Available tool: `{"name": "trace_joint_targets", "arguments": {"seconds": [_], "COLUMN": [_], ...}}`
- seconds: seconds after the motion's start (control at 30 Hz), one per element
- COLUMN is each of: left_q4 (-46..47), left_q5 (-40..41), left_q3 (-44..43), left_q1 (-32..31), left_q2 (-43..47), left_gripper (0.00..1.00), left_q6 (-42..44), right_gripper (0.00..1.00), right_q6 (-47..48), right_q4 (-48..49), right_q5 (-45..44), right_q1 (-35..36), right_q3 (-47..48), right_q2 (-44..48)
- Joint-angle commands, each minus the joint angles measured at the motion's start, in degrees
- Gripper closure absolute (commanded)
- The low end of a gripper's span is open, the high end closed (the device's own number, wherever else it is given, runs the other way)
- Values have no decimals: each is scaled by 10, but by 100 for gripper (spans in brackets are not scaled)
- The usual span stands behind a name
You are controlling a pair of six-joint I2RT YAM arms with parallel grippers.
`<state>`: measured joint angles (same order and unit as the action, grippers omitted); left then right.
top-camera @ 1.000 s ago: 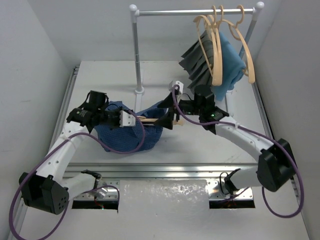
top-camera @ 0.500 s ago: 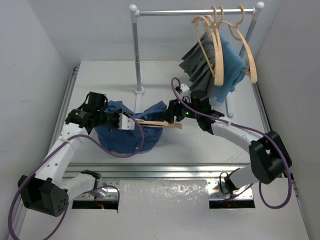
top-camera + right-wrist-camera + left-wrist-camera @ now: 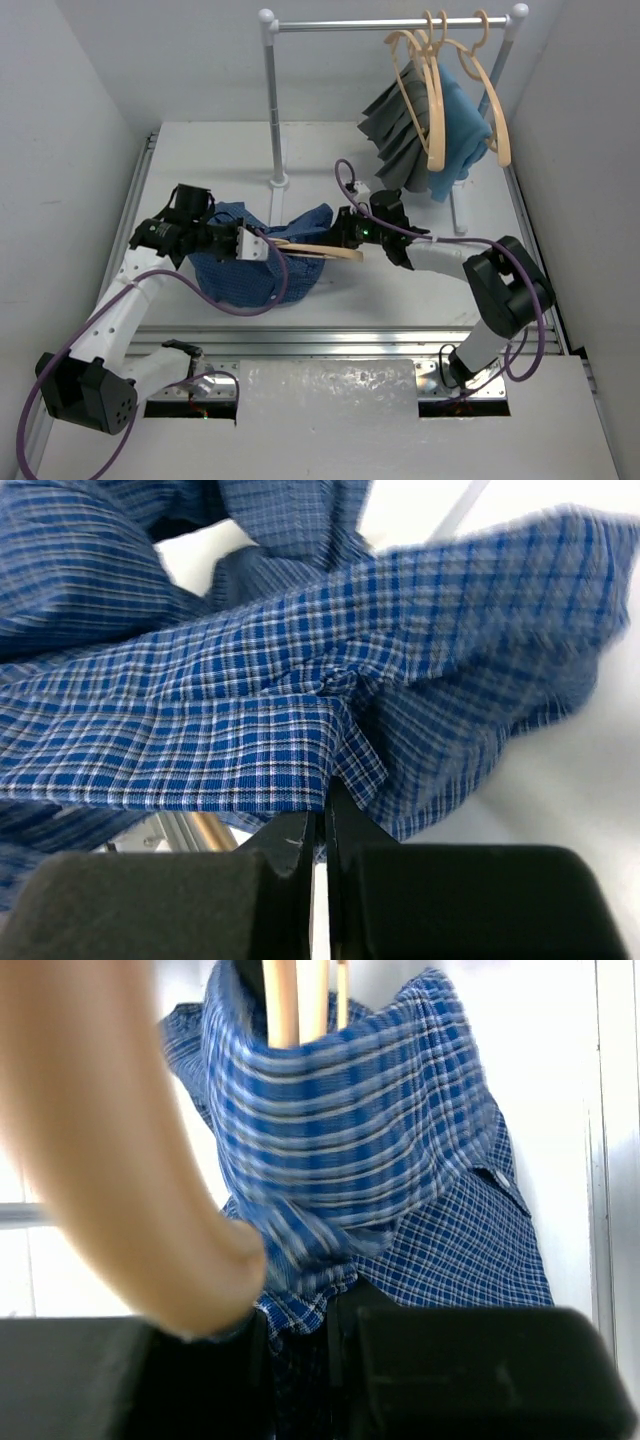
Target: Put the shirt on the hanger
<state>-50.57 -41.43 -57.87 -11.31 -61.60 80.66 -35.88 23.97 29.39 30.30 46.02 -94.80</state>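
Note:
The dark blue checked shirt (image 3: 240, 275) hangs bunched over the pale wooden hanger (image 3: 322, 252), a little above the table. My left gripper (image 3: 255, 245) is shut on the hanger at its hook end. That hook (image 3: 120, 1160) looms blurred at the left of the left wrist view, and shirt cloth (image 3: 380, 1160) falls over the left gripper (image 3: 300, 1310). My right gripper (image 3: 340, 232) is at the shirt's right side. Its jaws (image 3: 325, 815) are shut on a folded edge of the shirt (image 3: 250, 720). A bit of the hanger (image 3: 210, 830) shows under the cloth.
A white clothes rack (image 3: 275, 100) stands at the back. Spare tan hangers (image 3: 435, 90), a grey pleated garment (image 3: 395, 125) and a light blue cloth (image 3: 462, 120) hang from its right end. A metal rail (image 3: 330, 340) runs along the table's near edge.
My right gripper came down beside the hanger's end to the shirt's right edge and went from wide open to shut on the cloth. The left arm stayed put.

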Motion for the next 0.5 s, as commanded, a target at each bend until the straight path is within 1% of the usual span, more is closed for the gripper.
{"name": "trace_joint_targets", "arguments": {"seconds": [0.0,0.03,0.07,0.1,0.13,0.23,0.33,0.4,0.47], "left_q4": [30,29,28,24,23,27,65,92,114], "left_q5": [-28,-23,-22,-21,-24,-40,-46,-33,12], "left_q3": [-33,-35,-40,-43,-47,-56,-61,-51,-26], "left_q1": [23,41,50,58,69,72,72,72,72], "left_q2": [21,22,22,21,21,13,8,8,5], "left_gripper": [100,100,100,100,100,100,100,100,100], "left_q6": [2,5,13,20,29,27,-10,-15,-2], "right_gripper": [100,100,100,100,100,100,100,100,100], "right_q6": [-42,-62,-72,-75,-57,7,44,51,60], "right_q4": [43,49,65,71,66,7,-44,-61,-76], "right_q5": [-45,-71,-78,-82,-92,-93,-93,-101,-107], "right_q1": [-34,-51,-68,-98,-106,-110,-111,-118,-120], "right_q3": [-40,-58,-79,-111,-117,-109,-111,-129,-136], "right_q2": [26,38,64,76,87,111,130,145,175]}}
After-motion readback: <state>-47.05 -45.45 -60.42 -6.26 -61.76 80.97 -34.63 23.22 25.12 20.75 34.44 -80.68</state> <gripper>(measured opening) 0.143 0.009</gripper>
